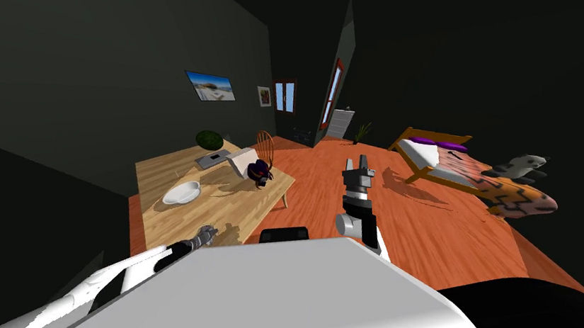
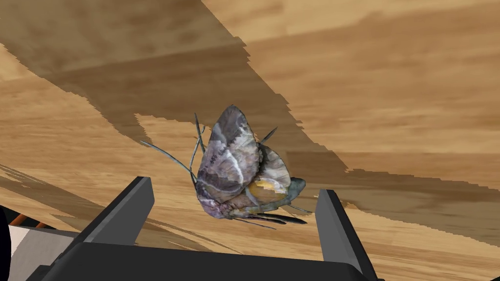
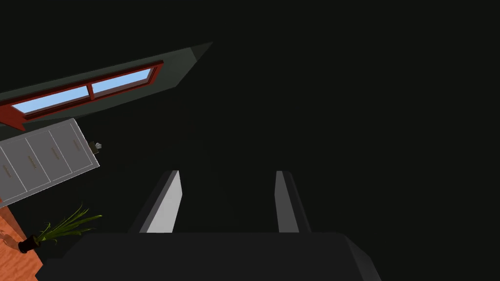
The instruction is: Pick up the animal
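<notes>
A grey and purple moth (image 2: 229,168) with folded wings and thin antennae sits on the wooden table (image 2: 390,97). My left gripper (image 2: 234,188) is open around it, one finger on each side, neither touching. In the head view the left gripper (image 1: 206,233) is low over the table (image 1: 160,175) near its front edge. My right gripper (image 1: 360,162) is raised over the orange floor, open (image 3: 227,173), with nothing between its fingers.
On the table stand a white bowl (image 1: 181,193), a grey flat device (image 1: 213,158), a round green plant (image 1: 209,139) and a purple object (image 1: 260,169). A wooden chair (image 1: 265,144) is behind it. A bed (image 1: 475,173) with a grey plush (image 1: 522,166) is at the right.
</notes>
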Robot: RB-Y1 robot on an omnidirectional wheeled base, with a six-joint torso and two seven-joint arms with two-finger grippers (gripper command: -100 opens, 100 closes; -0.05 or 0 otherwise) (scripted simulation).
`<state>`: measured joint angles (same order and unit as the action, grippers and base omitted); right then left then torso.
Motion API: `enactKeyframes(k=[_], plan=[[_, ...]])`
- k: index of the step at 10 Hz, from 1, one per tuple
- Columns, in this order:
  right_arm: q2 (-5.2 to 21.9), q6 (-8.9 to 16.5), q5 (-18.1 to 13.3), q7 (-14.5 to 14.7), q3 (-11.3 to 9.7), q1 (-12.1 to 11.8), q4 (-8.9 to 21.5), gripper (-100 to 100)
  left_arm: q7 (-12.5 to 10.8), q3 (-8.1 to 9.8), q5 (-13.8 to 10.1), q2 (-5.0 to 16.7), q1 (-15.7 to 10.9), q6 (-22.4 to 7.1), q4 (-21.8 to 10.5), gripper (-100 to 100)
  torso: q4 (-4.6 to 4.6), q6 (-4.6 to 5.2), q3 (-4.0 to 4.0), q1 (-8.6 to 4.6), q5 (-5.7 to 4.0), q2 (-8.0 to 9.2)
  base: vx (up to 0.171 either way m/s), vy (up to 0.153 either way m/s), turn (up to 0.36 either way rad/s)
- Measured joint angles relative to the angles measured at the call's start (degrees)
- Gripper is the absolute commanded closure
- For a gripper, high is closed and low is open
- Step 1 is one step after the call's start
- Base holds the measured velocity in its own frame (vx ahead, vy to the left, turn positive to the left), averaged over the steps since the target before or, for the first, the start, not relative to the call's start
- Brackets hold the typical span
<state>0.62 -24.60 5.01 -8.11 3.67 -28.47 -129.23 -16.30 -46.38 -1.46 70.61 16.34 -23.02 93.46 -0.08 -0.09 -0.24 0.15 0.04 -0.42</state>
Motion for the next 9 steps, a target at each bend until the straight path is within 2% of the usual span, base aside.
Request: enactKeyframes(k=[1, 2, 6, 7, 8, 9], plan=[[0.00, 0.00, 0.00, 0.00, -0.01, 0.01, 0.00, 0, -0.97, -1.13, 1.18, 0.16, -0.62, -0.12, 0.25, -100, 0.00, 0.04, 0.02, -0.01, 0.00, 0.03, 0.031, 0.007, 0.005], [0.00, 0.00, 0.00, 0.00, -0.01, 0.02, 0.00, 0, -1.13, -1.24, 1.29, 0.18, -0.66, -0.13, 0.27, 100, 0.03, 0.05, 0.09, -0.06, -0.01, 0.18, 0.006, 0.003, 0.004], [0.00, 0.00, 0.00, 0.00, -0.01, 0.02, 0.00, 0, -1.10, -1.21, 1.30, 0.16, -0.70, -0.03, 0.32, 100, 0.04, 0.03, 0.16, -0.14, -0.05, 0.31, 0.000, 0.000, 0.000], [0.00, 0.00, 0.00, 0.00, -0.01, 0.02, 0.00, 0, -1.10, -1.20, 1.30, 0.15, -0.71, -0.01, 0.33, 0, 0.03, 0.02, 0.16, -0.15, -0.06, 0.31, 0.000, 0.000, 0.000], [0.00, 0.00, 0.00, 0.00, -0.01, 0.02, 0.00, 0, -1.10, -1.20, 1.30, 0.15, -0.72, 0.00, 0.34, 100, 0.03, 0.02, 0.15, -0.16, -0.06, 0.30, -0.065, -0.009, -0.225], [-0.01, 0.01, 0.00, 0.00, -0.02, 0.04, 0.00, 0, -0.42, -0.29, 0.30, 0.16, 0.11, 0.20, -0.02, 100, 0.06, 0.14, 0.21, -0.12, 0.01, 0.42, -0.128, -0.026, -0.267]])
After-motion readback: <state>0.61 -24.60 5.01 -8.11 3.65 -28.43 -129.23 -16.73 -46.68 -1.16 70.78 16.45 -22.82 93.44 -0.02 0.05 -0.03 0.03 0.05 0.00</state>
